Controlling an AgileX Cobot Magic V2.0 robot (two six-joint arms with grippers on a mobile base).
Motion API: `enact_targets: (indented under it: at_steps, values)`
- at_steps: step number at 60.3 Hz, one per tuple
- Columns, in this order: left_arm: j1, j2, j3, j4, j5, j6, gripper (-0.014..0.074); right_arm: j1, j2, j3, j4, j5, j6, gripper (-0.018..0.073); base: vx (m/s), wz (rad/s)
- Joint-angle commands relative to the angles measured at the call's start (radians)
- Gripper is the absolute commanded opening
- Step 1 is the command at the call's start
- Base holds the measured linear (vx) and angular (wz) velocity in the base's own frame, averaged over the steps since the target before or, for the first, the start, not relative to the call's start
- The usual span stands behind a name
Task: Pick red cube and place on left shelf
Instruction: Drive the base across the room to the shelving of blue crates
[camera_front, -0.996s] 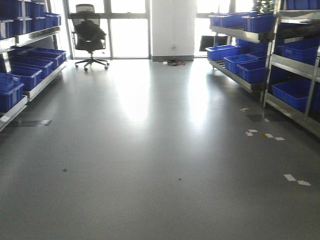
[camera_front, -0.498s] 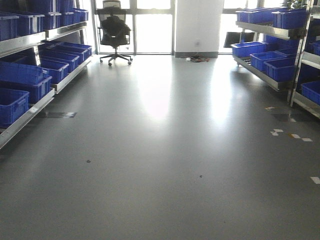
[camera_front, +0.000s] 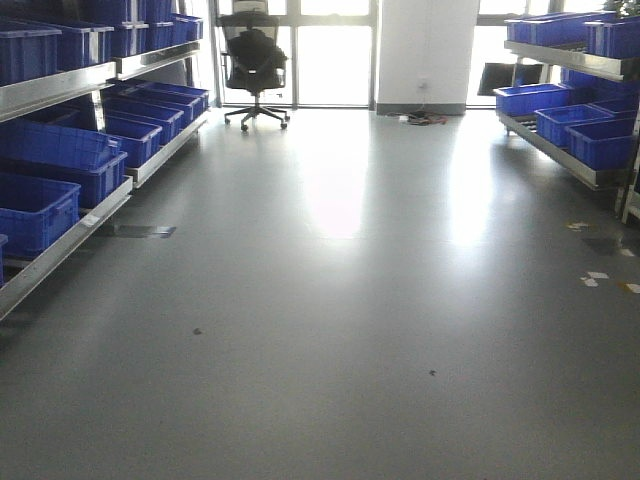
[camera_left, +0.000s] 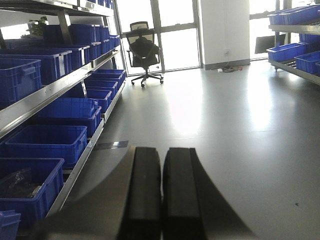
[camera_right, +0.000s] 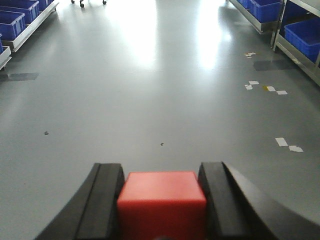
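In the right wrist view my right gripper (camera_right: 161, 172) is shut on the red cube (camera_right: 161, 202), which sits between its two black fingers above the grey floor. In the left wrist view my left gripper (camera_left: 162, 152) is shut and empty, its black fingers pressed together. The left shelf (camera_front: 62, 82), a tiered rack with steel rails and dark-blue crates, runs along the left side of the front view. It also shows in the left wrist view (camera_left: 47, 92), close on the left. Neither gripper shows in the front view.
A second rack with blue crates (camera_front: 585, 125) lines the right wall. A black office chair (camera_front: 253, 65) stands by the far windows. White tape marks (camera_front: 598, 278) lie on the grey floor at the right. A blue crate (camera_left: 30, 187) holds dark items.
The front view has swung to the left: the left shelf has come further into frame and nearer, while the right rack and floor marks have slid toward the right edge.
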Motion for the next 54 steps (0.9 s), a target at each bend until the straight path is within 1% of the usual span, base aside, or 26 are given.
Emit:
enact_targets:
  at_steps: [1, 28, 54]
  values:
    - [-0.005, 0.008, 0.022, -0.010, -0.088, 0.001, 0.0106, -0.005, 0.020, -0.029, -0.011, -0.083, -0.001, 0.0057, 0.29, 0.17]
    - [-0.005, 0.008, 0.022, -0.010, -0.088, 0.001, 0.0106, -0.005, 0.020, -0.029, -0.011, -0.083, -0.001, 0.0057, 0.38, 0.09]
    - [-0.005, 0.008, 0.022, -0.010, -0.088, 0.001, 0.0106, -0.005, 0.020, -0.029, -0.011, -0.083, -0.001, 0.0057, 0.55, 0.10]
